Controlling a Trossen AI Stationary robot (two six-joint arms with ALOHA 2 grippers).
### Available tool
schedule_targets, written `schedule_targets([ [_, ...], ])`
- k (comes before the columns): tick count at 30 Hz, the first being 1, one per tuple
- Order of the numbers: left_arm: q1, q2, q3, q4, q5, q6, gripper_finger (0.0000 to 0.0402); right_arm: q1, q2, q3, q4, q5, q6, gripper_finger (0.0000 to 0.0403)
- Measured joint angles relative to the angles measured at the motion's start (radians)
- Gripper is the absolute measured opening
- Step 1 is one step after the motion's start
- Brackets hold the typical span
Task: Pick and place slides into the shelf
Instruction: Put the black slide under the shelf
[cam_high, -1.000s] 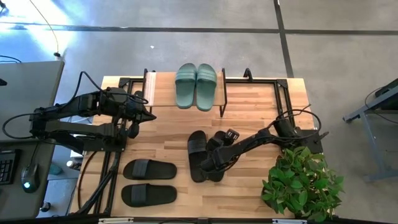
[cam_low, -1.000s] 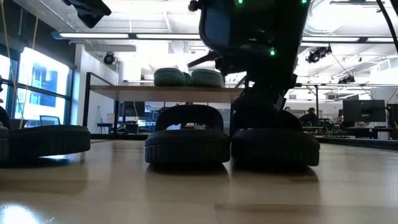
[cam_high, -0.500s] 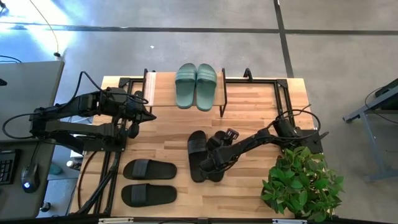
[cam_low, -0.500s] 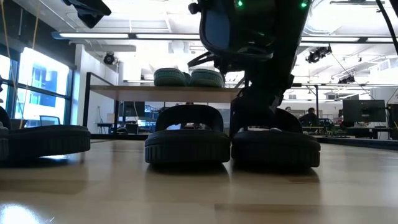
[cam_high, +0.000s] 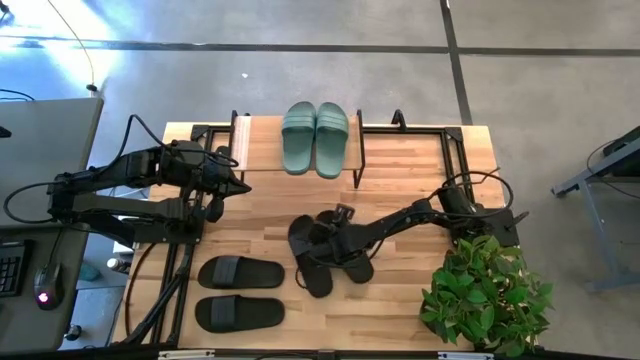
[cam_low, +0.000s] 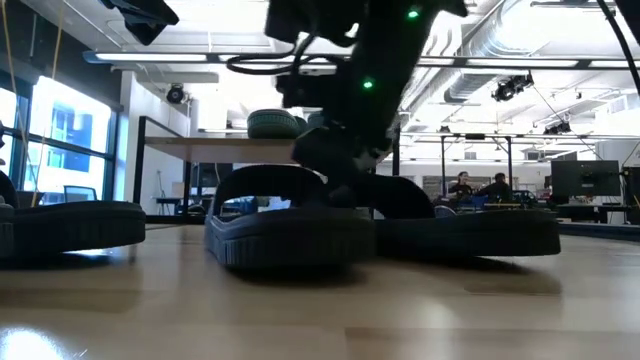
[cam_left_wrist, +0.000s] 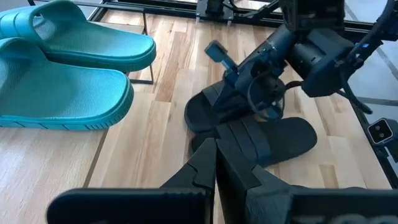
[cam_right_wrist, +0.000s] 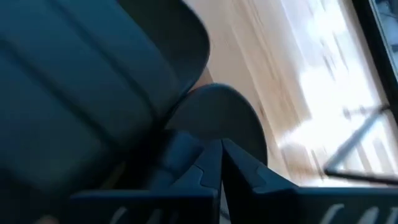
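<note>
- High view, near edge of the table (cam_high: 400, 170): one black pair (cam_high: 240, 290) lies side by side at the front left, untouched, both sandals flat with their straps up.
- At mid-table, the second black pair (cam_high: 325, 255) sits askew, its two sandals overlapping and angled apart rather than parallel.
- The right gripper (cam_high: 335, 240) is down among these two sandals at their straps; its jaws are clenched tight, and whether a strap is caught between them cannot be told from above. The right arm reaches in from the table's right side, past a potted plant (cam_high: 485, 290) at the front right corner.
- Low view shows the same pair at table height: the nearer sandal (cam_low: 290, 215) rests on the wood, the other sandal (cam_low: 470, 225) lies just beside it, and the right arm comes down from above onto the place where they meet.
- The left gripper (cam_high: 240, 185) hangs over the left side of the table, well apart from every sandal, jaws pressed together and empty; the left wrist view looks past its dark fingers (cam_left_wrist: 214, 171) toward the black pair and the right arm.
- At the far edge, the shelf (cam_high: 265, 130) carries the sage-green pair (cam_high: 315, 138) on its light top board, both sandals parallel and touching.
- Beyond the table lies grey floor (cam_high: 300, 60).
</note>
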Motion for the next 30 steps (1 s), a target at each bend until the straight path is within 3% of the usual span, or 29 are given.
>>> schedule_targets([
  [5, 0.000, 0.000, 0.000, 0.000, 0.000, 0.000, 0.0001, -0.024, 0.000, 0.000, 0.167, -0.050, -0.135, 0.0000],
  [10, 0.000, 0.000, 0.000, 0.000, 0.000, 0.000, 0.0001, -0.047, 0.000, 0.000, 0.252, -0.057, -0.164, 0.0000],
  [15, 0.000, 0.000, 0.000, 0.000, 0.000, 0.000, 0.0001, -0.084, -0.011, 0.000, 0.187, 0.014, -0.165, 0.0000],
  [24, 0.000, 0.000, 0.000, 0.000, 0.000, 0.000, 0.0001, -0.090, -0.101, 0.000, -0.013, 0.006, -0.242, 0.0000],
  [30, 0.000, 0.000, 0.000, 0.000, 0.000, 0.000, 0.0001, -0.057, -0.226, -0.001, -0.025, -0.154, -0.241, 0.0000],
])
